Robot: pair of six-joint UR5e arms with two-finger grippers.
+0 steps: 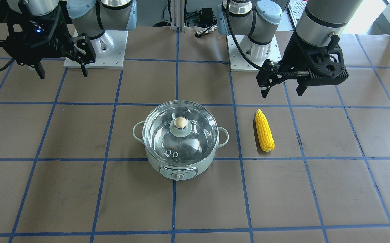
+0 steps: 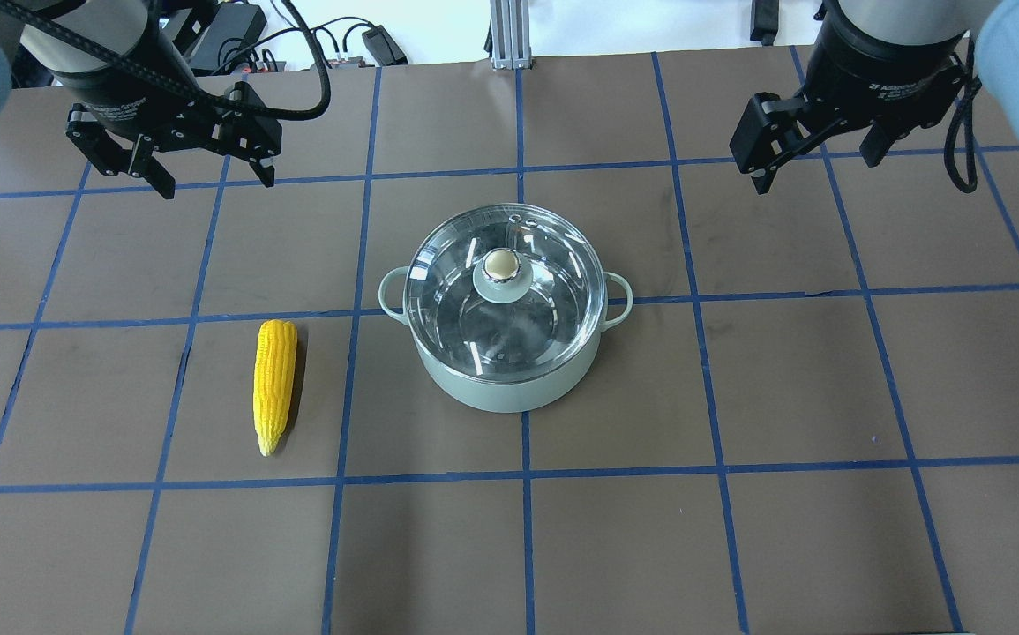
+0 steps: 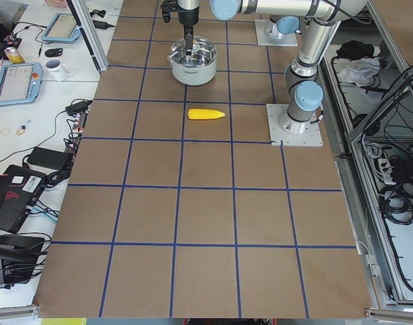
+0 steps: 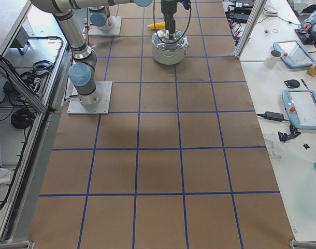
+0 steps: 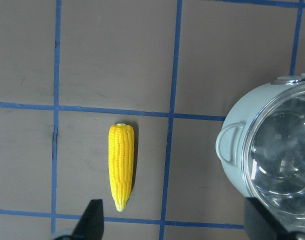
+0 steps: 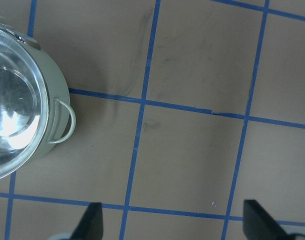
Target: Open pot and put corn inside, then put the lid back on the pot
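- The bench (image 1: 80, 195) is covered in brown sheet, crossed by blue tape lines (image 1: 106, 158) that form a grid.
- Seen from the front-facing camera, the pot (image 1: 154, 161) stands nearest, about mid-bench, upright, with its control panel (image 1: 178, 174) turned toward that camera; a loop handle sticks out on each side.
- The lid (image 1: 198, 138) sits closed on the pot, level on the rim; its beige knob (image 1: 181, 122) is at the centre, and the two small vent rings (image 1: 174, 154) lie on the panel side; steel shows through the glass.
- The corn (image 1: 264, 130) lies flat on the bench on the robot's left of the pot, well apart from it, inside one grid square; its pointed end faces the robot, its blunt end the front camera.
- Farther back, the left tool (image 1: 282, 91) hangs above the bench beyond the corn's pointed end, fingers spread apart, holding nothing; its wrist view shows one dark fingertip (image 5: 94, 217) below the corn, touching neither corn nor pot.
- The right tool (image 1: 63, 74) hangs on the opposite side, fingers likewise spread, holding nothing, well clear of the pot.
- Farthest back, the two arm bases (image 1: 95, 50) are bolted on white plates.
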